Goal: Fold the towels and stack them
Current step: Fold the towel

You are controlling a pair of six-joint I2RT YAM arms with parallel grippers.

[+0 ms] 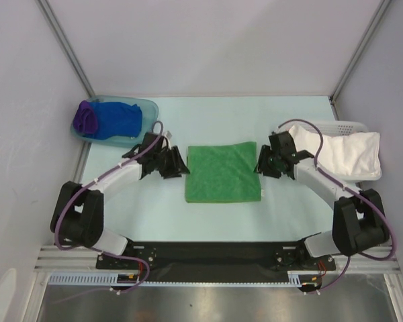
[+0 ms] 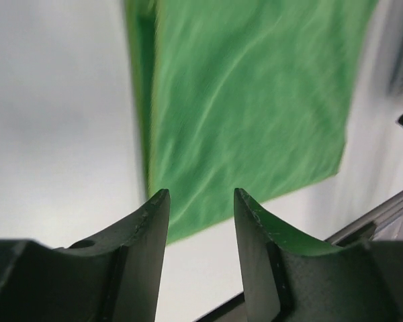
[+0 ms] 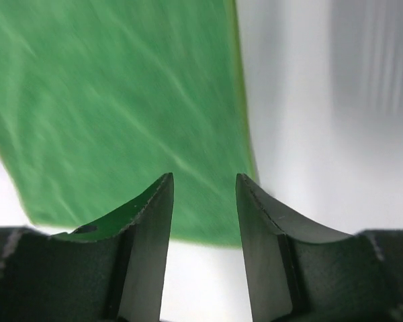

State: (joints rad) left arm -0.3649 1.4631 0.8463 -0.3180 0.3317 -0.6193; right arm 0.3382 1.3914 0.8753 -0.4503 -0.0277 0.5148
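A green towel lies flat in the middle of the table, folded into a near square. My left gripper is open and empty just off the towel's left edge. My right gripper is open and empty just off its right edge. In the left wrist view the green towel lies ahead of my open fingers, its near corner showing between them. In the right wrist view the green towel fills the upper left beyond my open fingers.
A teal bin at the back left holds blue and purple towels. A white basket at the back right holds white towels. Enclosure walls stand close on both sides.
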